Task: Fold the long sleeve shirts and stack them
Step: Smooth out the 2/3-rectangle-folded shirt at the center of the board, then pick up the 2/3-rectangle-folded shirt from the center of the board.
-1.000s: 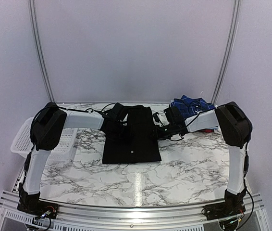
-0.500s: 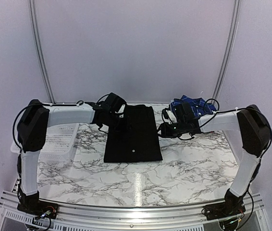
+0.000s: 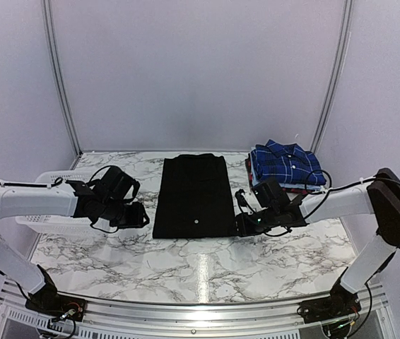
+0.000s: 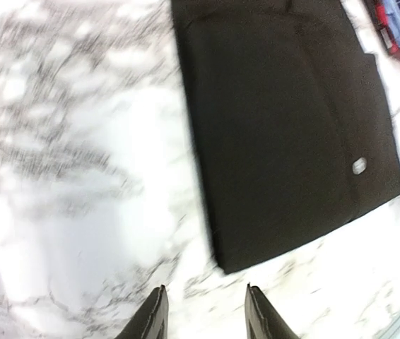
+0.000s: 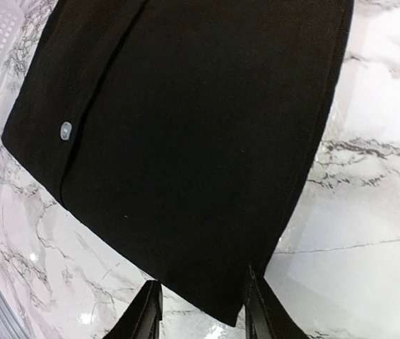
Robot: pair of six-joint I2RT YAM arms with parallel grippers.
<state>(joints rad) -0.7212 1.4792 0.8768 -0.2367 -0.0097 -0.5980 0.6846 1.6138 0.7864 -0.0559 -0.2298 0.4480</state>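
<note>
Nothing can be read in any view: no text, label, brand, number or sign. The black shirt (image 3: 194,194) shows only a plain white button (image 5: 66,130). The blue plaid shirt (image 3: 285,161) and the white mesh basket (image 3: 44,221) carry no legible marking.

The left arm (image 3: 34,201) lies low, its forearm reaching toward 3 o'clock. The left gripper (image 3: 140,215) has its jaws parted with nothing between them. The right arm (image 3: 338,200) reaches toward 9 o'clock, the right gripper (image 3: 243,224) low, jaws likewise parted.
</note>
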